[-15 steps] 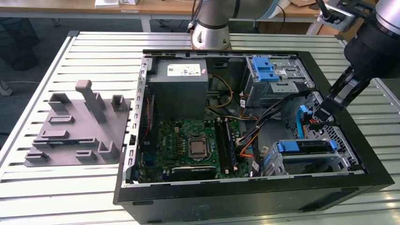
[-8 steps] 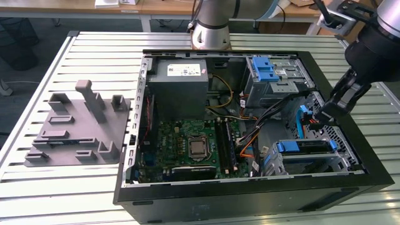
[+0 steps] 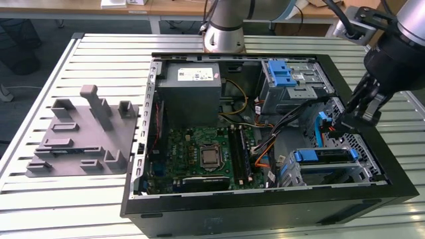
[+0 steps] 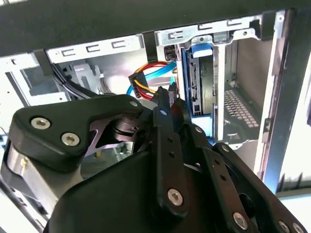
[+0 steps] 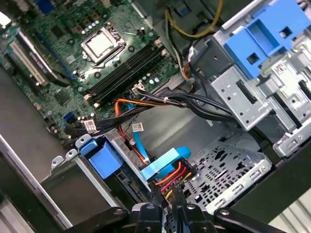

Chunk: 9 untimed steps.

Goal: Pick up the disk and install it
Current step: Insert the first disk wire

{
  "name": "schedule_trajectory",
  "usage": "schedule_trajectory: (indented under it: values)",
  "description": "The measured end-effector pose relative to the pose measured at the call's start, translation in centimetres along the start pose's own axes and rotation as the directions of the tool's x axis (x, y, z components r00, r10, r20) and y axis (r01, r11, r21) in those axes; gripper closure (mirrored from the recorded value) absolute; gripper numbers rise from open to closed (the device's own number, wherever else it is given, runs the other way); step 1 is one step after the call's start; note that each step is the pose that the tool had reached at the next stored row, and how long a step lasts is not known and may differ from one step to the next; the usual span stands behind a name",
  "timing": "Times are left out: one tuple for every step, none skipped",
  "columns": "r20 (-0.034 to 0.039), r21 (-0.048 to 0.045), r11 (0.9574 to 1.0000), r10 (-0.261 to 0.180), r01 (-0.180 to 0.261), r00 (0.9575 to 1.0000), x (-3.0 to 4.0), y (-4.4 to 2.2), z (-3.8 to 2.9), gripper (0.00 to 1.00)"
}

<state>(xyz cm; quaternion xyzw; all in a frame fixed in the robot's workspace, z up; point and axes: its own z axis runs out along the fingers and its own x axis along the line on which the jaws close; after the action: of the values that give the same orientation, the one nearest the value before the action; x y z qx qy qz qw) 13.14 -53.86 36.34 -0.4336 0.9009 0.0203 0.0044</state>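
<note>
The disk [image 3: 321, 156] sits in its blue bracket inside the lower bay at the front right of the open computer case. In both wrist views it stands in that bay [image 4: 197, 82] [image 5: 103, 159]. My gripper [image 3: 347, 118] reaches down inside the case's right wall, just behind the bay. Its fingers are slightly apart [image 4: 169, 97] [image 5: 165, 194], with nothing visibly held. The tips are right beside a plug with red, yellow and orange wires [image 5: 175, 177] and a blue cable [image 5: 165, 165], close to the disk's rear end.
The case [image 3: 265, 211] holds a motherboard [image 3: 206, 152], a large grey power-supply box [image 3: 192, 87] and a blue-latched metal drive cage [image 3: 289, 74]. Loose cables [image 3: 279, 124] cross the middle. A grey fixture plate [image 3: 79, 134] lies on the slatted table at the exterior view's left.
</note>
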Motion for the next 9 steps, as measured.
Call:
schedule_trajectory:
  values:
    - [-0.0006, -0.0005, 0.9998, -0.018, 0.018, 0.9998, 0.0, 0.0, 0.05, 0.76]
    - [-0.0014, -0.0008, 0.9994, -0.035, 0.035, 0.9994, 0.0, 0.0, 0.06, 0.76]
    - [-0.0021, -0.0008, 0.9988, -0.049, 0.049, 0.9988, 0.01, -0.01, 0.07, 0.76]
    - [-0.0025, -0.0006, 0.9982, -0.06, 0.06, 0.9982, 0.01, -0.01, 0.07, 0.76]
    - [-0.0024, -0.0007, 0.9979, -0.066, 0.066, 0.9978, 0.06, -0.04, 0.08, 0.76]
    - [-0.0024, -0.0006, 0.9976, -0.069, 0.069, 0.9976, 0.12, -0.09, 0.08, 0.76]
    - [-0.0024, -0.0003, 0.9975, -0.071, 0.071, 0.9974, 0.19, -0.14, 0.07, 0.76]
    - [-0.0024, -0.0001, 0.9973, -0.073, 0.073, 0.9973, 0.27, -0.19, 0.06, 0.76]
    - [-0.0021, 0.0001, 0.9972, -0.075, 0.075, 0.9972, 0.33, -0.24, 0.06, 0.76]
